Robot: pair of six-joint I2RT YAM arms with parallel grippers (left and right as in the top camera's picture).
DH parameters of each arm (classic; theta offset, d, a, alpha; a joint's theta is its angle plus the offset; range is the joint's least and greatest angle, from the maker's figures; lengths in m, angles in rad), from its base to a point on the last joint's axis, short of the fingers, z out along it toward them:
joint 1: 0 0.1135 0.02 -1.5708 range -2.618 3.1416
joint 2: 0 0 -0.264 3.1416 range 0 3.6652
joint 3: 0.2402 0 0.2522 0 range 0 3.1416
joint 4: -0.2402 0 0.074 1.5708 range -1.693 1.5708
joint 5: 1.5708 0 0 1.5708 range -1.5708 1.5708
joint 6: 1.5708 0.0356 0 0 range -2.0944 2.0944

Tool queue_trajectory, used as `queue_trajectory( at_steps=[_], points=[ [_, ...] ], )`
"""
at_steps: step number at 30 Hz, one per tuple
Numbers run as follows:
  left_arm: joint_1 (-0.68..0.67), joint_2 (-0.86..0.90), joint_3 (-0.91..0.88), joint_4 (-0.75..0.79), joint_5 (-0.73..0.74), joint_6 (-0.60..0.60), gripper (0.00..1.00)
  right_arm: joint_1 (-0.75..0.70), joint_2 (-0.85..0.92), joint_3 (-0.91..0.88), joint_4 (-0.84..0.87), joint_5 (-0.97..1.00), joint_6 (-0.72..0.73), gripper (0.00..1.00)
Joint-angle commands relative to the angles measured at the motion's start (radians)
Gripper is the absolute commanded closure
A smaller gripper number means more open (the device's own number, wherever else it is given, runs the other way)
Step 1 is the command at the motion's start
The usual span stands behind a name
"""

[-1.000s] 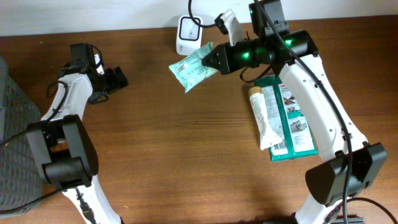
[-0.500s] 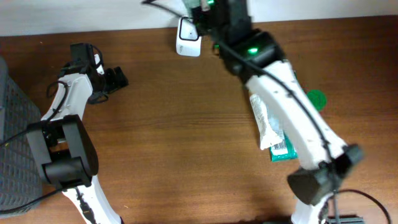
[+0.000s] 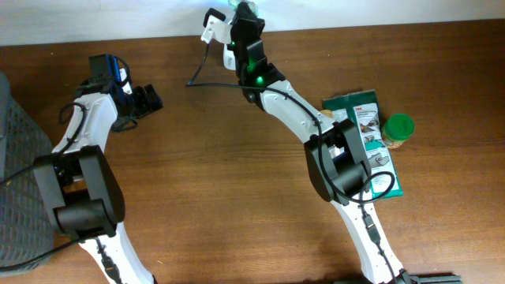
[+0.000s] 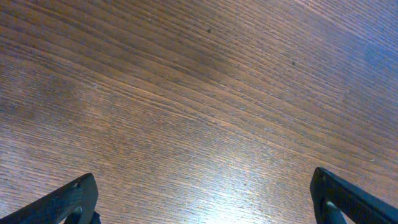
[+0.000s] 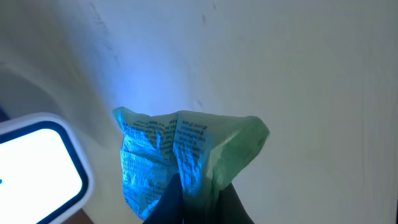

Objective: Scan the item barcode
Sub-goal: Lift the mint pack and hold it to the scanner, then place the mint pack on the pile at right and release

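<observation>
Place: looking like a robot lab bench staged as a shop checkout.
Furniture: a wooden table (image 3: 197,181) is standing against a plain white wall (image 3: 79,20).
Machines: a left arm (image 3: 83,126) and a right arm (image 3: 300,118) are reaching across the table.
Goods: a green retail pack (image 3: 371,134) and a green-lidded jar (image 3: 397,130) are resting on the wood.
Scanner: a white scanner (image 5: 37,162) is glowing by the wall.
Basket: a grey mesh basket (image 3: 16,181) is sitting at the left edge.

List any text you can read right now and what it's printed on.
green pouch: lines of fine print, too blurred to read.
green package: print and a small red mark, too small to read.
green-lidded jar: label too small to read.
No text in any view is legible.
</observation>
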Motion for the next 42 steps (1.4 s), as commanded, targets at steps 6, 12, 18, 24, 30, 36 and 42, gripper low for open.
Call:
queue_trajectory(
  at_steps=[6, 12, 18, 24, 30, 36, 42],
  points=[
    [0.005, 0.011, 0.010, 0.000, -0.007, 0.005, 0.01, 0.010, -0.012, 0.015, -0.039, -0.024, -0.011, 0.96],
    [0.005, 0.011, 0.010, 0.000, -0.007, 0.005, 0.01, 0.009, -0.135, 0.015, -0.124, -0.030, 0.193, 0.96],
    [0.005, 0.011, 0.010, 0.000, -0.007, 0.005, 0.01, 0.007, -0.365, 0.015, -0.560, -0.220, 0.668, 0.96],
    [0.005, 0.011, 0.010, 0.000, -0.007, 0.005, 0.01, -0.090, -0.603, 0.015, -1.213, -0.452, 1.225, 0.96],
    [0.005, 0.011, 0.010, 0.000, -0.007, 0.005, 0.01, -0.390, -0.607, -0.001, -1.761, -0.476, 1.360, 0.96],
    [0.005, 0.011, 0.010, 0.000, -0.007, 0.005, 0.01, -0.594, -0.595, -0.291, -1.657, -0.469, 1.434, 0.96],
    [0.005, 0.011, 0.010, 0.000, -0.007, 0.005, 0.01, -0.600, -0.595, -0.446, -1.564, -0.468, 1.427, 0.70]
  ],
)
